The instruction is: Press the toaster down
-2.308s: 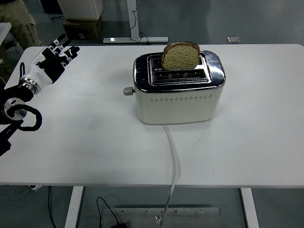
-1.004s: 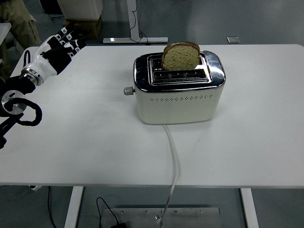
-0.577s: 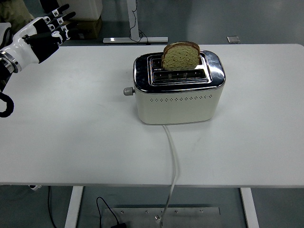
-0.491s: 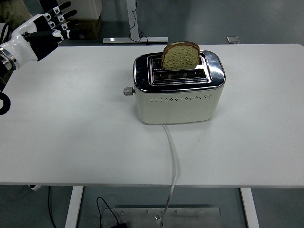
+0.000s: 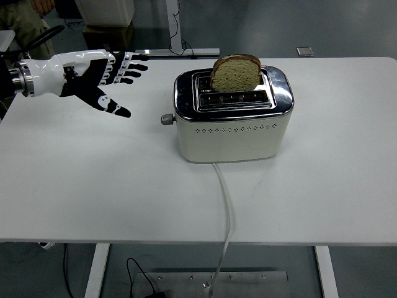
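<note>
1. Head view: a white table (image 5: 93,186) fills the broad middle of the picture, its near edge running across the lower part and its far edge across the upper part.
2. On it, a little toward 1 o'clock from the table's middle, stands a cream two-slot toaster (image 5: 232,133) with a shiny chrome top, one long side facing the camera with a row of small vent holes.
3. At 9 to 10 o'clock the robot's left hand (image 5: 93,81) reaches in on a white-and-black forearm from the left edge; it sits above the table well apart from the toaster, fingers spread and stretched toward 3 o'clock, thumb angled toward 4 o'clock, holding nothing.
4. A white power cord (image 5: 226,211) leaves the toaster's front base and runs toward 6 o'clock, over the table's near edge and down to the floor.
5. A slice of brown bread (image 5: 236,73) stands upright in the far slot, its rounded top well clear of the chrome.
6. A small grey lever knob (image 5: 166,118) juts from the toaster's left end, high up just under the chrome rim, at 3 o'clock from the hand's thumb and apart from it.
7. At 11 o'clock, beyond the table, part of a person (image 5: 25,18) in khaki clothing shows.
</note>
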Controlling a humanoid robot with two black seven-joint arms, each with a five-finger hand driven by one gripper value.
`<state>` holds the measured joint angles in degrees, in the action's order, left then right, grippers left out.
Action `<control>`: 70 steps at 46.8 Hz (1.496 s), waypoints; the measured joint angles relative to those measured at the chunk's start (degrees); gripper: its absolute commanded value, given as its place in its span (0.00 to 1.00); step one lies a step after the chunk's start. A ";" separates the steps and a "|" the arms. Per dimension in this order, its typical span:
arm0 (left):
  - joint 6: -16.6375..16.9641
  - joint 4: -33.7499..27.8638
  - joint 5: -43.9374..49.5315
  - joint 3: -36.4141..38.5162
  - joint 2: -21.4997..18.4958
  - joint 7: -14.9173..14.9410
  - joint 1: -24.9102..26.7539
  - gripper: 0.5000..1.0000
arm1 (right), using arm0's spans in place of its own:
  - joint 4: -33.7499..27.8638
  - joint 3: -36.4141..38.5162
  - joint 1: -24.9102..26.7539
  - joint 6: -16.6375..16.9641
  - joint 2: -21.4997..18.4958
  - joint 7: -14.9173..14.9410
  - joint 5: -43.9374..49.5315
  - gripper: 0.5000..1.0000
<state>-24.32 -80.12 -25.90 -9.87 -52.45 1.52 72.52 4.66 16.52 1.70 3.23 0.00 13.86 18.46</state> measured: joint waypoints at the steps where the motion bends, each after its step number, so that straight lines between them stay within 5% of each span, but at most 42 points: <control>1: -0.71 -0.22 -0.64 0.06 -0.28 0.05 0.13 1.00 | 0.00 0.00 0.01 0.00 0.00 0.00 0.00 1.00; 34: -2.00 -2.11 -21.15 2.13 -0.64 0.41 -2.72 1.00 | 0.00 -0.09 -0.12 -0.04 0.00 0.02 0.00 1.00; 70: -1.80 4.57 -23.14 3.20 8.74 0.41 -2.76 1.00 | 0.00 0.09 -0.08 -0.04 0.00 0.03 -0.02 1.00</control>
<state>-26.12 -75.55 -49.05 -6.67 -43.71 1.94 69.77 4.66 16.61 1.62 3.19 0.00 13.89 18.44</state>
